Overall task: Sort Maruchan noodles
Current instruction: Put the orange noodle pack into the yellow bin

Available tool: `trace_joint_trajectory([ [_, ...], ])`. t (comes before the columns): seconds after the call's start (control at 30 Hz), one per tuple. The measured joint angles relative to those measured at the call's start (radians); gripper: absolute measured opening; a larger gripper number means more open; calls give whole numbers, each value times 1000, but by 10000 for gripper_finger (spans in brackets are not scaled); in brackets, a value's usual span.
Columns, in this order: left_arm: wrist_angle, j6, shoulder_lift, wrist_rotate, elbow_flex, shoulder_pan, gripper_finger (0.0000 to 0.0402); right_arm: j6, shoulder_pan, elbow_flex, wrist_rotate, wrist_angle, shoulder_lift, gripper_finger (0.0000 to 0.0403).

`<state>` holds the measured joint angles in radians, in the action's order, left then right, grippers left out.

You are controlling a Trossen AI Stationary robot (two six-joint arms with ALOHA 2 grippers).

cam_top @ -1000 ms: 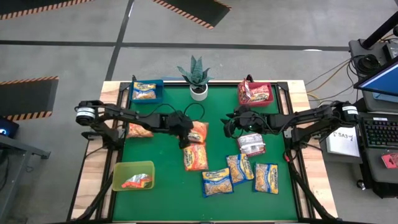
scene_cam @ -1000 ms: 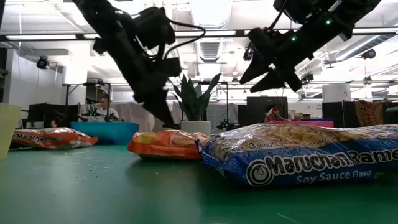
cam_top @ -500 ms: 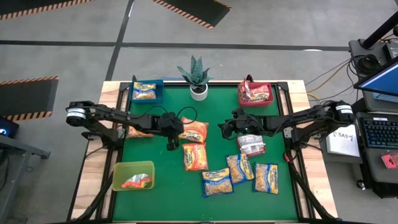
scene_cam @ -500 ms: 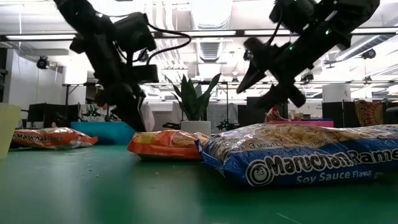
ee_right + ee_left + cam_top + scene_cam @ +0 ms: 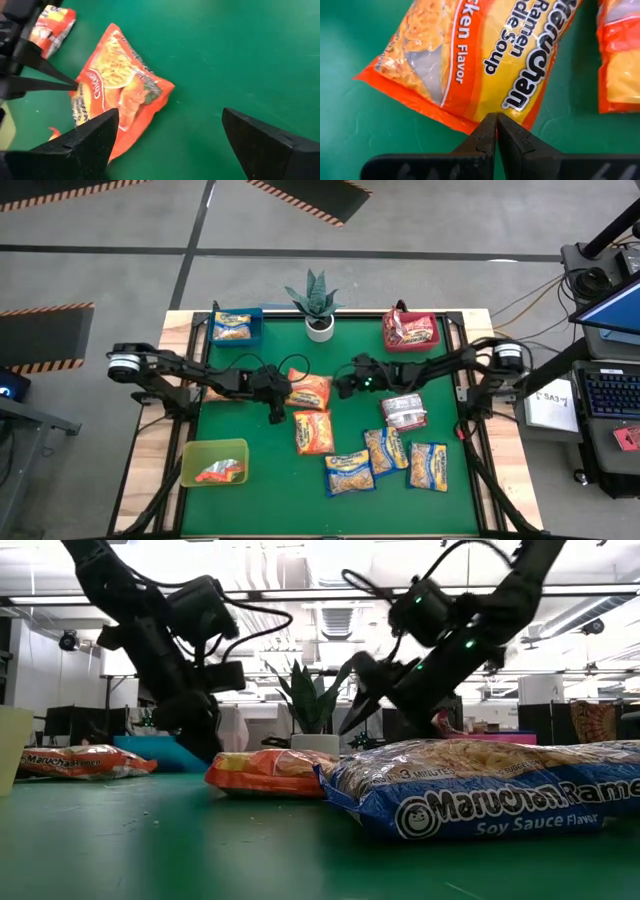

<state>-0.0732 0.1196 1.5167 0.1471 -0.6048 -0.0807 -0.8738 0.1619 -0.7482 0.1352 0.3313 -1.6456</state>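
Item: orange packet (image 5: 311, 391), Maruchan chicken flavour, lying flat on the green worktop (image 5: 250, 510) near its middle, between my 2 grippers.

Left gripper (image 5: 496, 131): fingers pressed together, tips at the packet's edge, pinching nothing that I can see.

Right gripper (image 5: 343, 385): fingers spread wide, just beside the packet's other side, not touching.

Handling, as I judge it: light, thin crinkly film over a stiff brittle noodle block; the film is slick and the block cracks under a hard squeeze. Best hold: a crimped end seam or a corner, or a gentle span across the short sides.

Other stock: a 2nd orange packet (image 5: 313, 433) nearby, 3 blue-edged packets (image 5: 349, 472) toward the front, 1 silvery packet (image 5: 404, 412).
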Motion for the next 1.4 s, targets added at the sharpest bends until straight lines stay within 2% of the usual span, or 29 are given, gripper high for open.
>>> trace_joint_trajectory([
  [0.6,111,34,19,3,50,0,0,84,29,-233,-167,5,-233,334],
  [0.7,112,40,19,3,50,0,0,108,29,-269,-207,41,-272,331],
  [0.87,119,47,20,3,51,0,0,108,28,-314,-331,150,-326,326],
  [1.03,126,51,20,3,52,0,0,112,28,-339,-347,175,-355,321],
  [1.17,129,51,20,2,52,0,0,112,28,-343,-346,177,-359,279],
  [1.4,126,38,-9,0,52,2,0,118,28,-341,-346,177,-358,154],
])
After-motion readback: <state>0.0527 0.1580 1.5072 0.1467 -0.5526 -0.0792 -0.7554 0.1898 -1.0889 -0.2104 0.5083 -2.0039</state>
